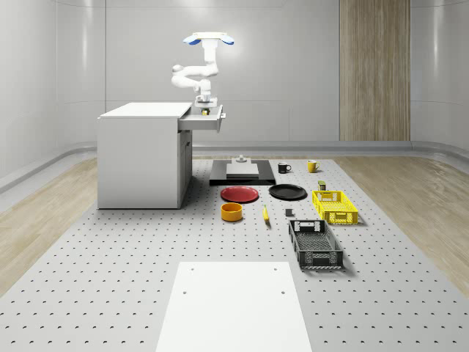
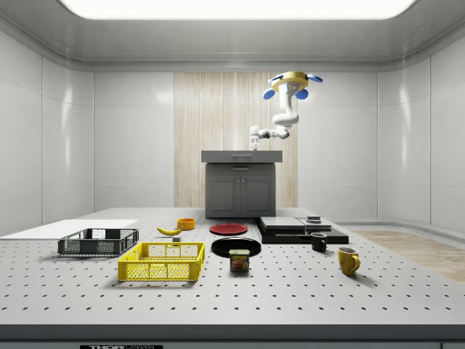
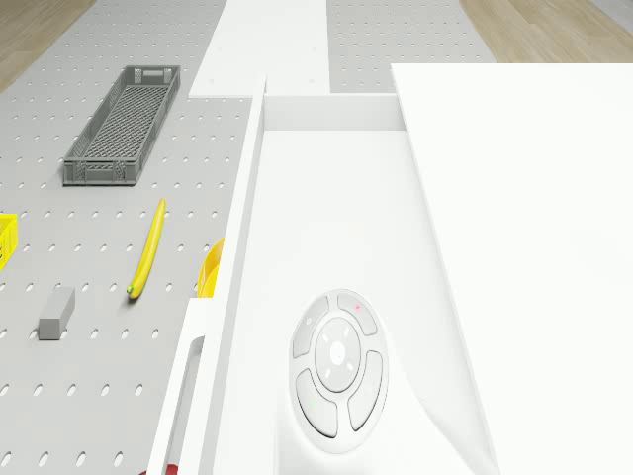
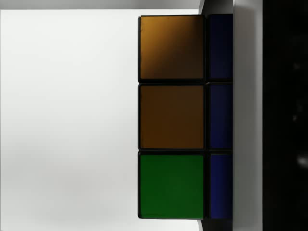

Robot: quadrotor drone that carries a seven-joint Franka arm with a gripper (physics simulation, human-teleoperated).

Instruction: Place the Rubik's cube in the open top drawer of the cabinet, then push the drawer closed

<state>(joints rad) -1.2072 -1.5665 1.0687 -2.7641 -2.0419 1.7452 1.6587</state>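
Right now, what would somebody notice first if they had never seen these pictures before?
Probably the flying drone, hovering high above the white cabinet with its white arm curled down so the tool sits at the open top drawer. Next, the Rubik's cube close up in the wrist view, showing orange, green and blue squares against the drawer's white inside. Then the colourful things on the floor: a yellow crate, a red plate and a banana.

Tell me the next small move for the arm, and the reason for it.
Probably lower a touch and release. The drone hovers above the cabinet's open top drawer, the gripper sits right over it, and the wrist view has the Rubik's cube close in front against the drawer's white interior.
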